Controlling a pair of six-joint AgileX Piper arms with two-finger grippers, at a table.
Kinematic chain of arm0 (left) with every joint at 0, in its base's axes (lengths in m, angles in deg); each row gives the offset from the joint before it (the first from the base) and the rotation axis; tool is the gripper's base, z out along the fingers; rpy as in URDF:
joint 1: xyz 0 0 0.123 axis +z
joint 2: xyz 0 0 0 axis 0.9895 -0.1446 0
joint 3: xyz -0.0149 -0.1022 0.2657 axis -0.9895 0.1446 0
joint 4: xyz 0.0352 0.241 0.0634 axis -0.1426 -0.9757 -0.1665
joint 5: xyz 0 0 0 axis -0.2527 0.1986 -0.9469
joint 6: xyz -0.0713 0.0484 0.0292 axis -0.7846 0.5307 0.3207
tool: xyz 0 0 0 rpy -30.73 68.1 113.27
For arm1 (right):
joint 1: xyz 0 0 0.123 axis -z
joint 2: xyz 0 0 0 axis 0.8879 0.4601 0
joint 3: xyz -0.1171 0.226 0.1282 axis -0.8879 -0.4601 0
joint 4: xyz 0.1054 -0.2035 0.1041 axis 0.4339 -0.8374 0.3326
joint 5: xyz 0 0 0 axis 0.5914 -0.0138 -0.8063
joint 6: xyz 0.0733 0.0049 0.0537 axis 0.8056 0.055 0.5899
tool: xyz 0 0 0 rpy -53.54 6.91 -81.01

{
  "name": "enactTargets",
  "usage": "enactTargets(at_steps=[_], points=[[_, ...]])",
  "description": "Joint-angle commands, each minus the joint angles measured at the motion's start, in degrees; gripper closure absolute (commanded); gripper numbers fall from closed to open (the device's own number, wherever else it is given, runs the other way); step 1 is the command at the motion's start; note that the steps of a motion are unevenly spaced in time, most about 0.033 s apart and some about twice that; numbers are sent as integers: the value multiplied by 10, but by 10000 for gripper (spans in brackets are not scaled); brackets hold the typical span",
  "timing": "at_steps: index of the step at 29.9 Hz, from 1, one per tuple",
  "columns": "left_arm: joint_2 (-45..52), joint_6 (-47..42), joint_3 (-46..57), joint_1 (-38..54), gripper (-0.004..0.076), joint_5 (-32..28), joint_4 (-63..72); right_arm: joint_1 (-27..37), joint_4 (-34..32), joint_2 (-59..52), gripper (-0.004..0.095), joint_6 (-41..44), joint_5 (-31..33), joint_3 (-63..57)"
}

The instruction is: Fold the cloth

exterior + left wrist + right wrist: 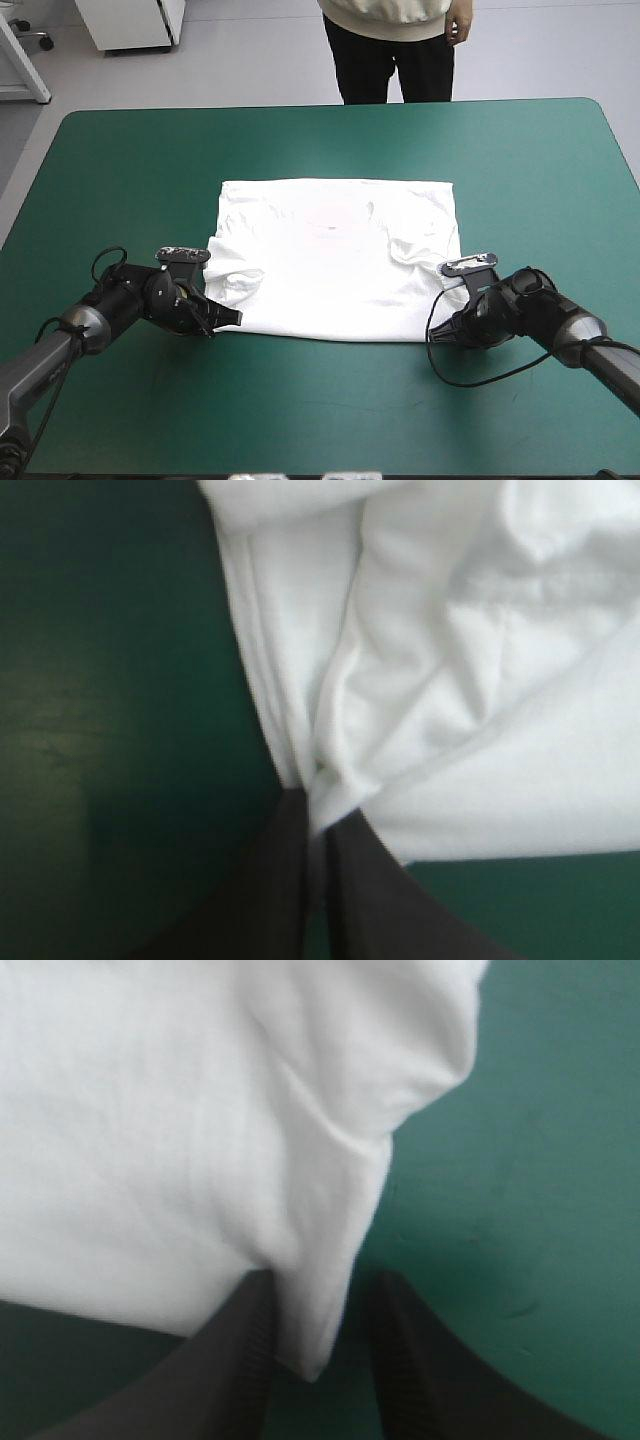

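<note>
The white T-shirt point(330, 260) lies flat in the middle of the table, its sleeves folded inward and its straight edge toward the far side. My left gripper point(225, 318) sits low at the shirt's near left corner. In the left wrist view that gripper point(318, 815) is shut on a bunched fold of the T-shirt point(480, 680). My right gripper point(447, 330) is at the near right corner. In the right wrist view its fingers point(250, 1360) stand apart, the T-shirt point(180, 1110) corner hanging between them against one finger, cover showing beside the other.
The teal-green cover point(120, 180) shows broadly around the shirt on every side. Both arms lie low over the near part of the table, one at each side of the shirt.
</note>
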Motion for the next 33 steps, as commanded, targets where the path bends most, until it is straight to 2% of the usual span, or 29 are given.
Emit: enactTargets(at_steps=[1, 4, 9, 22, 29, 33], points=[[-8, 1, 3, 0, 733, 13, -14, 4, -10, -4, 780, -12, -32, -21], [-8, 1, 3, 0, 733, 13, -14, 4, -10, -5, 924, -18, -28, -36], [6, 10, 3, 0, 733, 19, -25, 4, -13, -23, 926, -22, 17, -38], [143, 20, 3, 0, 733, 145, -42, 4, -5, -246, 926, -21, 175, -38], [199, 29, -19, 0, 733, 162, -39, 4, 17, -302, 925, -13, 189, -6], [182, 29, -62, 0, 733, 131, -47, 4, 2, -287, 925, -14, 176, 34]])
